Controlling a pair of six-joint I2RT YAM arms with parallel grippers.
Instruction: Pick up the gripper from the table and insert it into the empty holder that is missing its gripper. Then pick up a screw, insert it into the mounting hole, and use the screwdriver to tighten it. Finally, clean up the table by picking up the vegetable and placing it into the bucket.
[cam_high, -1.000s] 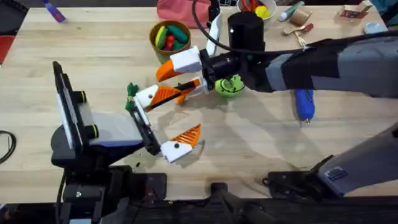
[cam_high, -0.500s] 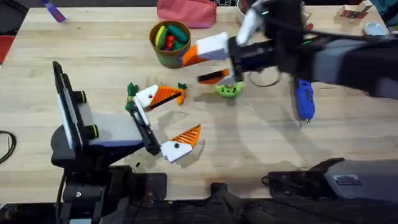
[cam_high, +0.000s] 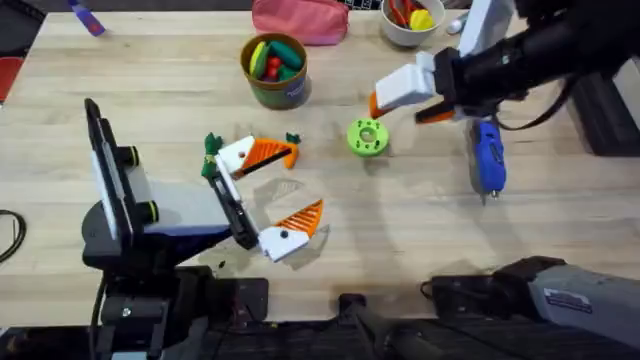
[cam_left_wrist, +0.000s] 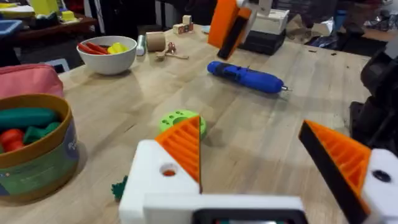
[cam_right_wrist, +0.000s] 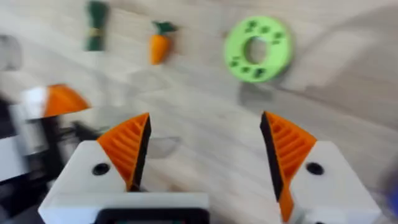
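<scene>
The orange ribbed gripper (cam_high: 268, 152) sits in the holder (cam_high: 238, 155), the far white finger of my left arm. Its mounting hole (cam_left_wrist: 168, 171) shows as a pale ring in the white block. My left gripper (cam_high: 285, 188) is open and empty. To the right of the green disc (cam_high: 367, 137) hovers my right gripper (cam_high: 405, 105), open with nothing in it. The blue screwdriver (cam_high: 488, 160) lies just right of it. Close to the holder lies the small carrot (cam_high: 291, 143), the vegetable. At the back stands the olive bucket (cam_high: 274, 70). I cannot make out a screw.
A white bowl (cam_high: 410, 15) with toy food and a pink pouch (cam_high: 298, 18) sit along the far edge. A green leafy toy (cam_high: 210, 145) lies left of the holder. Bare wood stretches between the disc and the table's front edge.
My right gripper has drawn away from the holder, moving right and toward the far side, past the green disc. The orange gripper stayed in the holder. The left arm has not moved.
</scene>
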